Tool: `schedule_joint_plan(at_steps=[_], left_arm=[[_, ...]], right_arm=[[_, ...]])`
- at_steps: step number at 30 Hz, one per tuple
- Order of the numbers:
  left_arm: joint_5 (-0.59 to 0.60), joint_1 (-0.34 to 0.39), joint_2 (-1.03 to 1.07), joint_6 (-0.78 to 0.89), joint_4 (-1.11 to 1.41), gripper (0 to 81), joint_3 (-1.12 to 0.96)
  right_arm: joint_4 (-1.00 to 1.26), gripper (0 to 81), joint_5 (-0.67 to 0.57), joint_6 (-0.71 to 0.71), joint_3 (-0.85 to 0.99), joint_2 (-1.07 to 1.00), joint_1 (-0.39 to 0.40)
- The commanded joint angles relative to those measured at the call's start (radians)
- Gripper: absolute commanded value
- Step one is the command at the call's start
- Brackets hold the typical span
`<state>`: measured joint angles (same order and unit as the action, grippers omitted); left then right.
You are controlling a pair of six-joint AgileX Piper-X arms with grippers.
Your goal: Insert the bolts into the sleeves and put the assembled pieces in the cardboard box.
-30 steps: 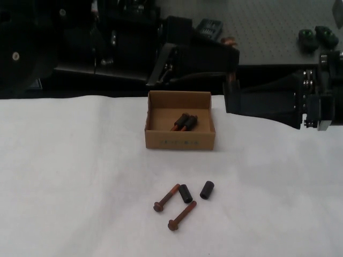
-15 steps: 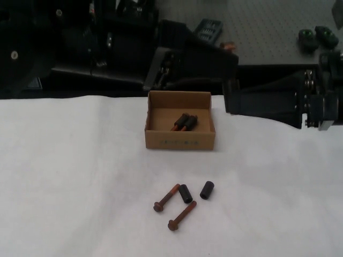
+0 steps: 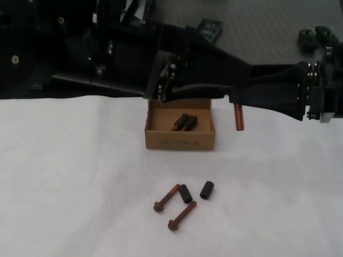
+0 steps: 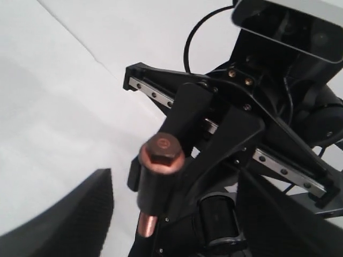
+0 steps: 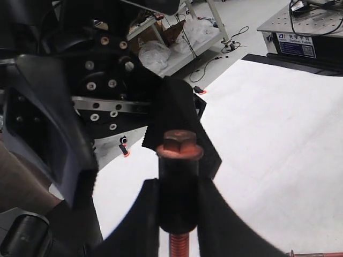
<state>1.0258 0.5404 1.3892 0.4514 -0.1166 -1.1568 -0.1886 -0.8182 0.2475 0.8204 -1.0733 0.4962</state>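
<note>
Right hand [image 5: 179, 219] pinches a black sleeve [image 5: 178, 187] with a copper bolt [image 5: 179, 144] through it, threaded end hanging just right of the cardboard box [image 3: 180, 142], which holds two assembled pieces [image 3: 185, 122]; left hand [image 5: 128, 144] is spread, facing that bolt's head; loose bolts [image 3: 166, 197] and loose sleeves [image 3: 185, 193] lie on the near bench [image 3: 80, 187].

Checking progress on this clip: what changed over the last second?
The right gripper, shut on a sleeved bolt, held still, and the bolt now hangs beside the cardboard box's right side. The pieces in the box, loose bolts and sleeves stayed put.
</note>
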Motion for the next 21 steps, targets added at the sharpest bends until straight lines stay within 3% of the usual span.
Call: schedule_joint_plan(at_steps=[1,8,14,21], left_arm=[[-0.015,0.002,-0.004,0.005,0.007,48.3,-0.004],[-0.050,-0.030,-0.009,-0.009,-0.029,48.3,-0.004],[-0.067,-0.108,-0.070,-0.137,-0.292,48.3,-0.004],[-0.286,-0.114,-0.210,-0.410,-0.708,48.3,-0.004]], right_arm=[[0.016,2.6,-0.018,-0.009,0.012,0.014,-0.006],[-0.020,2.6,-0.029,-0.009,0.012,0.014,-0.006],[-0.015,2.6,0.063,-0.044,0.012,-0.002,-0.006],[-0.002,2.6,0.069,0.014,0.048,-0.173,-0.006]])
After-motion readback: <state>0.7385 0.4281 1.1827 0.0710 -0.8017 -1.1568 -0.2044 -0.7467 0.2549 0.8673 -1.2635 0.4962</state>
